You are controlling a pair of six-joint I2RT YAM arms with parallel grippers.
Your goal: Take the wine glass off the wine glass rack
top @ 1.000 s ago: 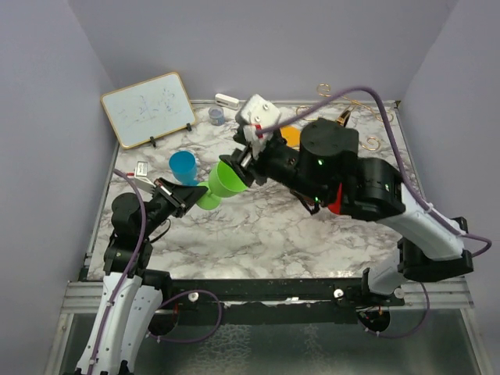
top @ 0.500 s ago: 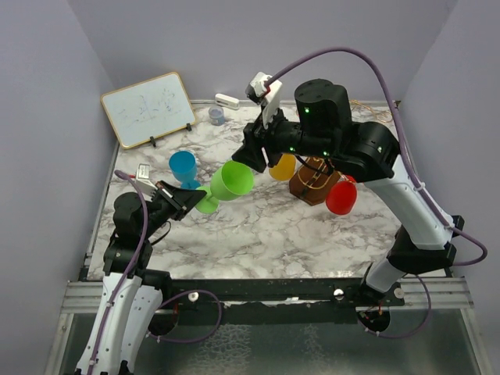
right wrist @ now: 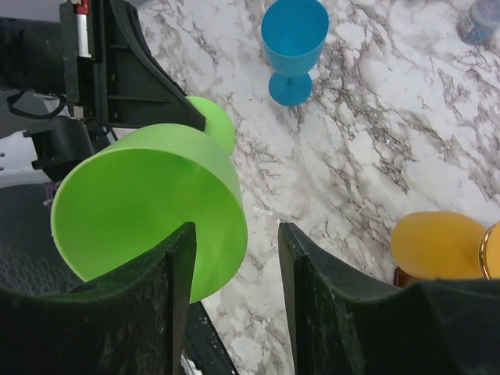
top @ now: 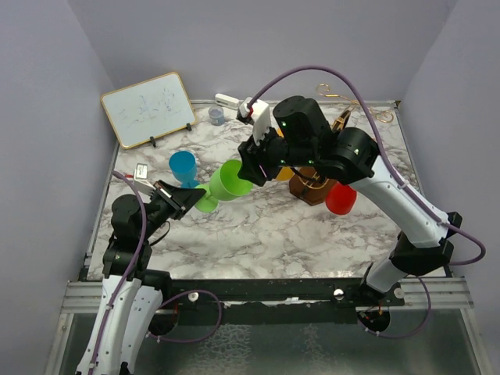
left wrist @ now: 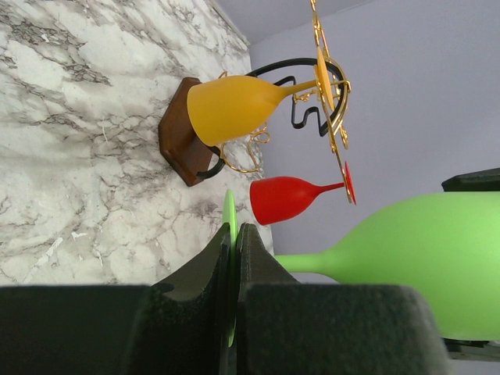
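Left claw (left wrist: 234,250) tight on foot of green wine glass (left wrist: 406,250); right claw (right wrist: 237,234) wide apart beside its bowl.

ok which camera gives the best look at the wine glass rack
The left wrist view: the wine glass rack shows nearly whole, wooden base, gold wire arms, orange glass and red glass hanging on it. In the top external view the right arm hides most of it; the right wrist view catches only a sliver of base.

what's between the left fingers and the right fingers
The green wine glass: its foot is pinched in the left fingers, its bowl partly between the open right fingers. The top view shows it.
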